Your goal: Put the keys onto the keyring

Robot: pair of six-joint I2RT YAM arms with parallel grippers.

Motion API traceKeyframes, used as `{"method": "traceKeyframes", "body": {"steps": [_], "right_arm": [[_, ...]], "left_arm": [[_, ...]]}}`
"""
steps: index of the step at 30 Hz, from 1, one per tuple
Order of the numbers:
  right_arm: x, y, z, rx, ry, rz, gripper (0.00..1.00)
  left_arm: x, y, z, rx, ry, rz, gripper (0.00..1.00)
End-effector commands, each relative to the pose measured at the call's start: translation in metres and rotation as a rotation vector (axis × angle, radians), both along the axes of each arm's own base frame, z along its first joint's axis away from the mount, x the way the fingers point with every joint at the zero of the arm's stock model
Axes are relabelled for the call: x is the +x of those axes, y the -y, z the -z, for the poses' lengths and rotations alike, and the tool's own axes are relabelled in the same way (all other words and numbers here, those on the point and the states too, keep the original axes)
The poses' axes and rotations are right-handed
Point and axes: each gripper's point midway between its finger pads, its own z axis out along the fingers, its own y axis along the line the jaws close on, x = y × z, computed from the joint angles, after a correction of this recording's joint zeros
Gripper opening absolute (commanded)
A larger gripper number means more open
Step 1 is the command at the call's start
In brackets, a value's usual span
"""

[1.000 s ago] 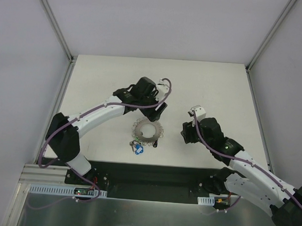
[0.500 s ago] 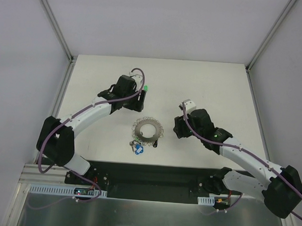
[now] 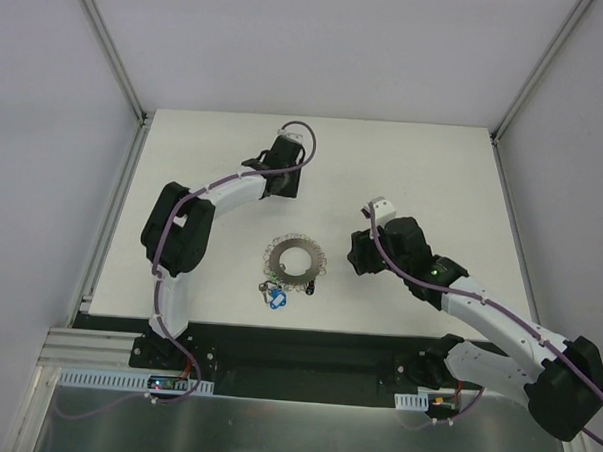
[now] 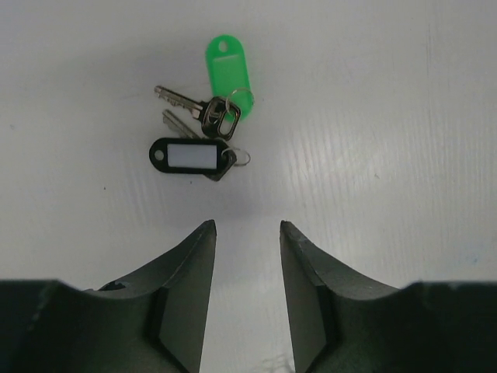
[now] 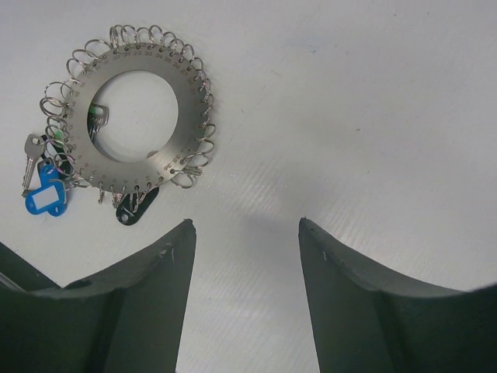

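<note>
Since a second ago my left arm (image 3: 233, 191) has swung away from the ring (image 3: 279, 255) and reached out to the far part of the desk (image 3: 434, 172). My right arm (image 3: 478, 304) has shifted only a little.

My left fingers (image 4: 186, 280) are spread apart with nothing between them. They hang just short of a little bunch of keys (image 4: 182, 99). I think I am there to pick that bunch up, because it lies well apart from the ring and has to go on it.

The bunch lies flat. Its green tag (image 4: 224, 64) runs long ways away from me, with its free end pointing away and a bit left. Its black tag (image 4: 190, 155) lies across, left to right, nearest my fingers. The two metal keys point off to the left. They all meet at small wire loops on the right of the bunch (which sits a bit left of my gap).

My right fingers (image 5: 155, 272) are spread apart too and hold nothing. They wait near the ring, on its right, I guess so they can hold it still later. The ring lies flat in the middle of the desk. A blue tag (image 5: 45, 198) and another black tag (image 5: 136, 208) already hang from loops on its near side.
</note>
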Motion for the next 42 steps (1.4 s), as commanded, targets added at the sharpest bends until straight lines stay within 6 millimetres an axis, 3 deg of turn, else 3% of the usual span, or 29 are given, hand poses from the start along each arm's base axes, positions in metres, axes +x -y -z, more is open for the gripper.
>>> {"method": "traceKeyframes", "body": {"steps": [1,13,31,42], "right_arm": [[0.003,0.0,-0.007,0.037,0.021,0.014,0.58],[0.001,0.006,-0.003,0.032,0.017,0.027,0.59],[-0.001,0.016,-0.002,0.032,0.03,0.044,0.59],[-0.002,0.018,-0.002,0.035,0.027,0.046,0.59]], "left_arm": [[0.031,0.009,-0.007,-0.027,0.058,-0.08,0.38],[0.05,0.004,0.024,0.054,0.06,-0.152,0.41],[0.056,0.004,0.028,0.093,0.014,-0.173,0.36],[0.047,0.001,0.036,0.114,-0.045,-0.159,0.33]]}}
